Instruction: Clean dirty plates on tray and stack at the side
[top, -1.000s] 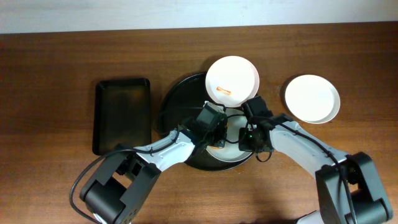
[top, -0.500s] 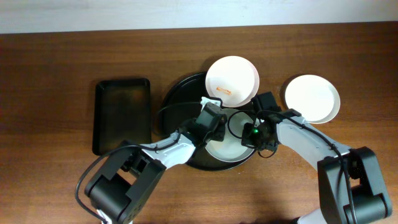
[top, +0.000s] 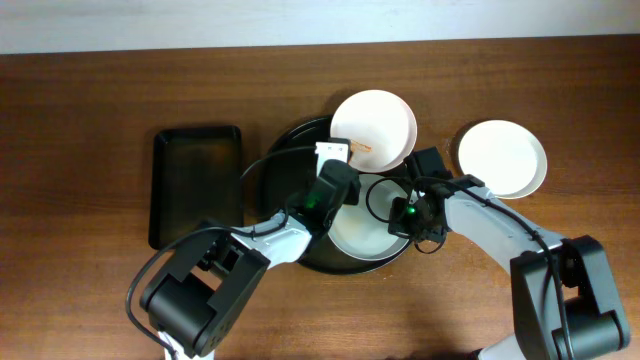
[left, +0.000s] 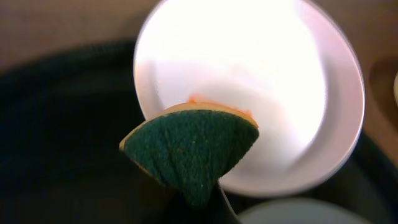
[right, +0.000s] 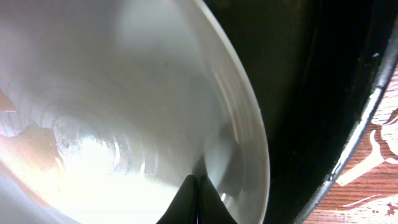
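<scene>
The round black tray (top: 285, 160) holds a pale grey-green plate (top: 362, 232) at its front. A white plate (top: 373, 125) with an orange smear rests on its far right rim. My left gripper (top: 333, 158) is shut on a green sponge (left: 193, 146) and holds it just in front of the smeared white plate (left: 249, 81). My right gripper (top: 398, 220) is shut just inside the right rim of the pale plate (right: 124, 93), with nothing between its fingertips (right: 199, 190). A second white plate (top: 502, 158) lies on the table to the right of the tray.
A rectangular black tray (top: 197, 185) lies on the table to the left of the round tray. The round tray's raised rim (right: 367, 118) and wooden table (right: 379, 186) show beside the pale plate in the right wrist view.
My left gripper has lifted the sponge off the pale plate and moved it away toward the smeared white plate. My right gripper has stayed almost still near the pale plate's rim.
</scene>
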